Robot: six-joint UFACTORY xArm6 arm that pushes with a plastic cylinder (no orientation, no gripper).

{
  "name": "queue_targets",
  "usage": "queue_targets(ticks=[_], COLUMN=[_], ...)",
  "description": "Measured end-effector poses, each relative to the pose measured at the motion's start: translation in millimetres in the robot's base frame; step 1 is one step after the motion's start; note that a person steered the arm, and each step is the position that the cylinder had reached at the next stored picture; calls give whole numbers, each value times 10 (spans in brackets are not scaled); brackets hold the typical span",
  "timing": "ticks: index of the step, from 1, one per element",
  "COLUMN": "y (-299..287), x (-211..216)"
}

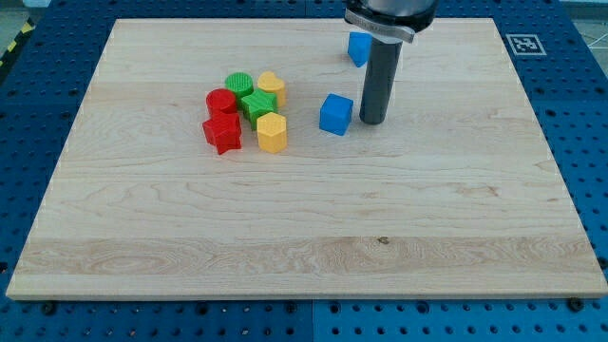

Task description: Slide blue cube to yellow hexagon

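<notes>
Camera view: a pale wooden board (304, 218) lies on a blue perforated table (38, 85). The dark rod (378, 81) comes down from the view's top, and my tip (370, 121) rests on the board just to the right of the blue cube (335, 114), close beside it; whether they touch I cannot tell. The arm carries no gripper, only this rod, so there is nothing to stand apart or together.

The blue cube sits a little right of the board's upper middle. To its left, near but apart, is the yellow hexagon (272, 132), at the right lower edge of a tight cluster. In that cluster a green star (256, 104) sits just above the hexagon, a yellow heart (271, 88) above and to the right of the star, a green cylinder (238, 84) at the top, a red cylinder (220, 101) on the left, and a red star (222, 133) at the lower left.

A second blue block (358, 47) lies near the board's top edge, partly hidden behind the rod; its shape is unclear. A black-and-white marker (524, 44) lies on the blue table, just off the board's top right corner.
</notes>
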State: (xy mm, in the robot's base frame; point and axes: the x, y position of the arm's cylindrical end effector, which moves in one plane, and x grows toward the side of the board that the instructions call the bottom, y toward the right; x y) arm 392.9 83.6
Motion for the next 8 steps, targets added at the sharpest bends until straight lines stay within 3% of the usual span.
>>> queue_targets(ticks=[4, 6, 8], y=[-609, 48, 82], x=[65, 182, 554])
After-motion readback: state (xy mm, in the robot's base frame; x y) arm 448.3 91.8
